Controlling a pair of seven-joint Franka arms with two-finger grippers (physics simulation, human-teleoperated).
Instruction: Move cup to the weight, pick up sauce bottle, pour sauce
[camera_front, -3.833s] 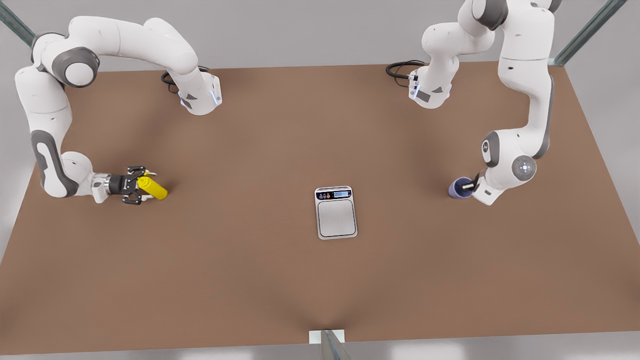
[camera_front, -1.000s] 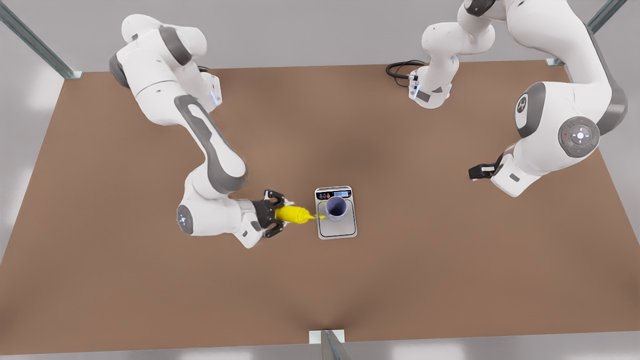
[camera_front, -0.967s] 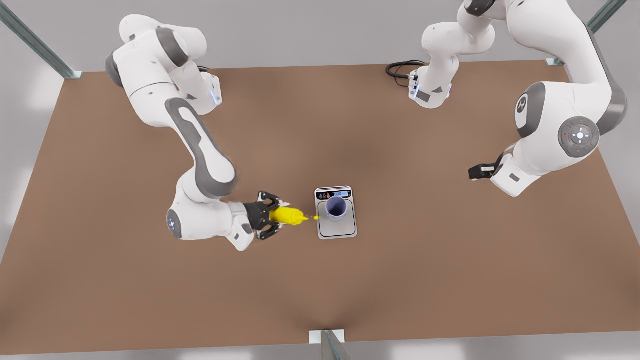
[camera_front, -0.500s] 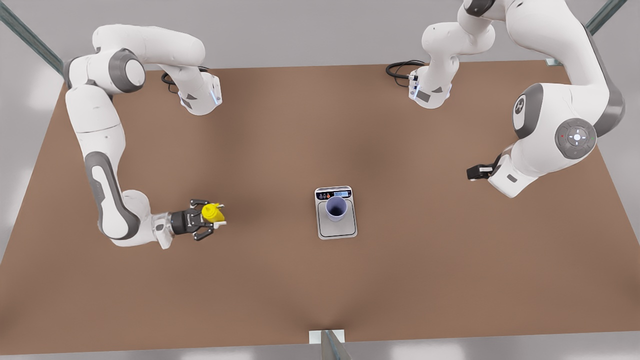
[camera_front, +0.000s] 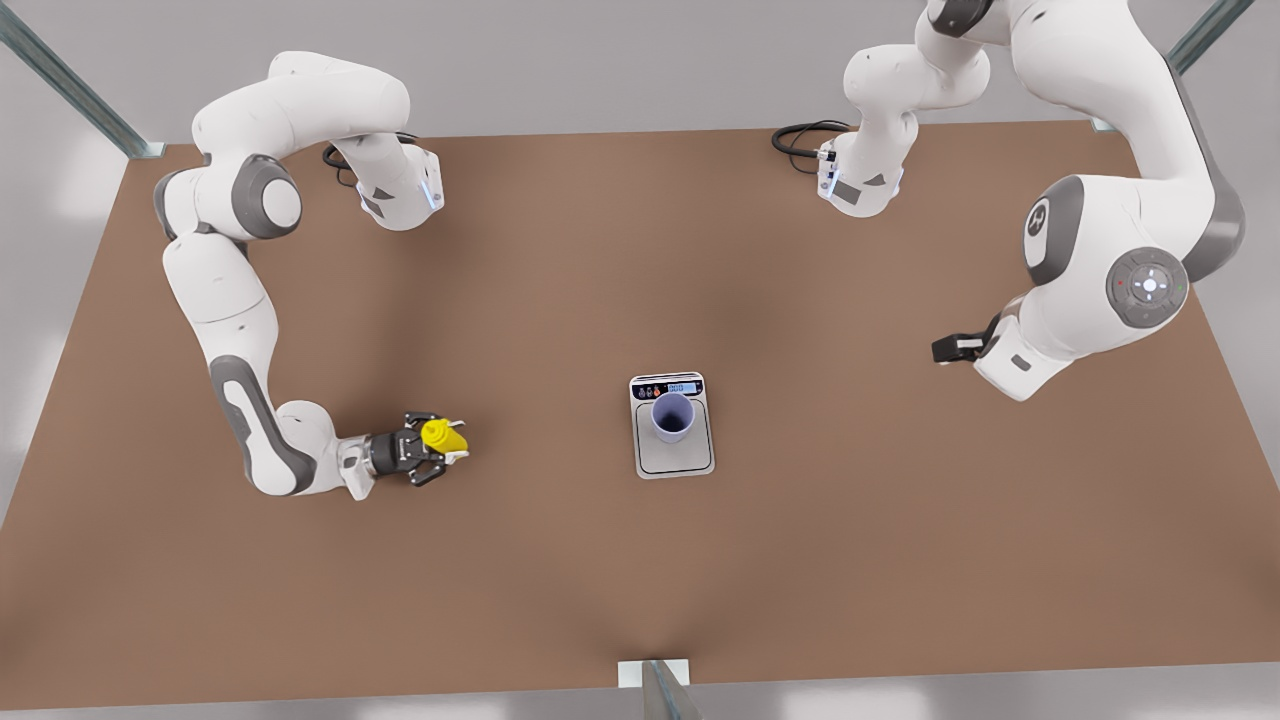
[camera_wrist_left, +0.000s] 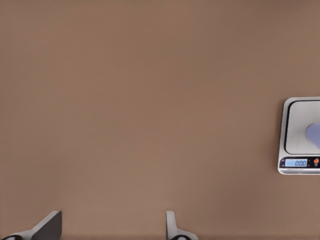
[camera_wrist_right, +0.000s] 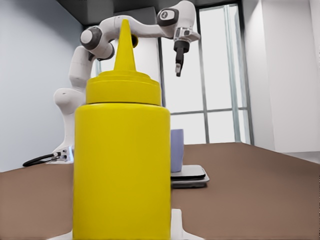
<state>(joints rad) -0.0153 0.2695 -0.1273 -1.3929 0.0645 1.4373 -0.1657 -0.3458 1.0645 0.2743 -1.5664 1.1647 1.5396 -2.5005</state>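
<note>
Right gripper (camera_front: 440, 452) around upright sauce bottle (camera_front: 441, 435)

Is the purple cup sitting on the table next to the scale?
No, the cup stands on the weight, on its silver platform, in the front view.

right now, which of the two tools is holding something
The right tool, on the front view's left: it is shut on the bottle. The left tool hangs open and empty over the table.
</note>
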